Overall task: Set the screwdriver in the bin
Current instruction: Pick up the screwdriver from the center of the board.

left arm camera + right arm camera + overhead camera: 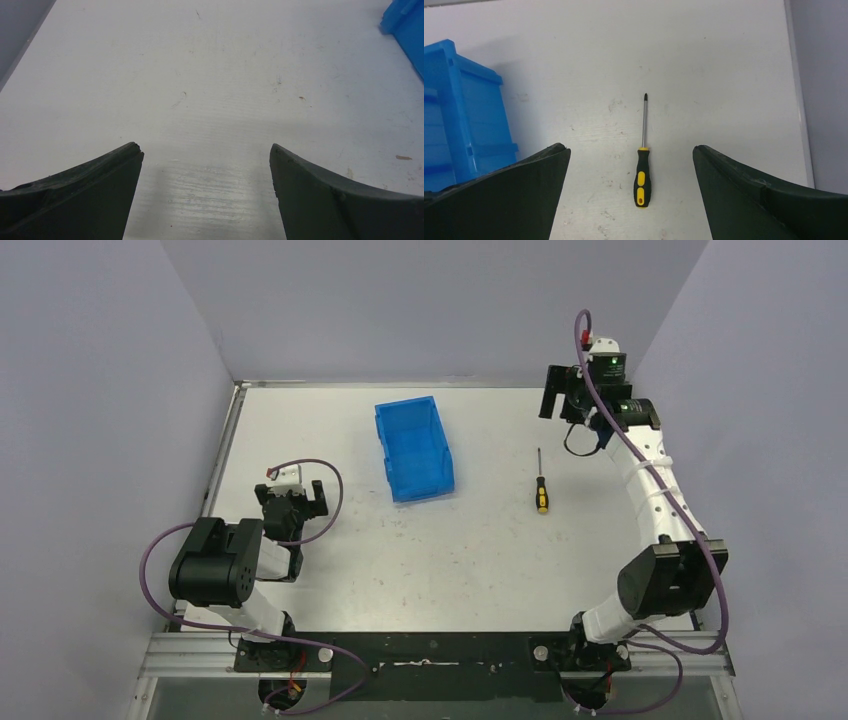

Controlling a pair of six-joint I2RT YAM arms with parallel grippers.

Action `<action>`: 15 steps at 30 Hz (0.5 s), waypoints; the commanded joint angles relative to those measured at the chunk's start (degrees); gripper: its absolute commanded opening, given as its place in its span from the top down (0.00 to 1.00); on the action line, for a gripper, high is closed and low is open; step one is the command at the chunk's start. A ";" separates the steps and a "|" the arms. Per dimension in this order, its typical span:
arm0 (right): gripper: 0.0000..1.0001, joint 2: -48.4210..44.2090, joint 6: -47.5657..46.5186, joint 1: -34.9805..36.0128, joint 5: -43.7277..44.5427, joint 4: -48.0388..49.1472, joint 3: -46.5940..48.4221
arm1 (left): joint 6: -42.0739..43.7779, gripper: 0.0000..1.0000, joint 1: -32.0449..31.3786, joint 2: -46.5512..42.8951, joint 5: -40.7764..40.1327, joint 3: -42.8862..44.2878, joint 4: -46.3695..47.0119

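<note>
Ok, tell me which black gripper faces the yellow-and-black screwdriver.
The right gripper: the yellow-and-black screwdriver shows between its open jaws; the left gripper sees white table and the blue plastic bin.

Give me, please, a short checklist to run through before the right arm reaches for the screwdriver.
1. Right gripper open: ok.
2. Screwdriver lying free on the table, nothing touching it: ok.
3. Screwdriver centred in the right wrist view: ok.
4. Right gripper lowered to the screwdriver: not ok, it hangs above.
5. Bin upright, open top unobstructed: ok.
6. Left gripper clear of bin and screwdriver: ok.
</note>
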 commanded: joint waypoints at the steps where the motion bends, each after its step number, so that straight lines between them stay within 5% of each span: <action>1: 0.00 2.94 2.40 -0.29 -1.66 -1.22 -1.84 | 0.39 0.03 -0.09 -0.31 0.18 1.03 3.07; 15: 0.00 8.51 2.72 -0.02 -2.19 4.39 -15.19 | 0.38 0.03 -0.09 -0.27 0.18 1.04 3.04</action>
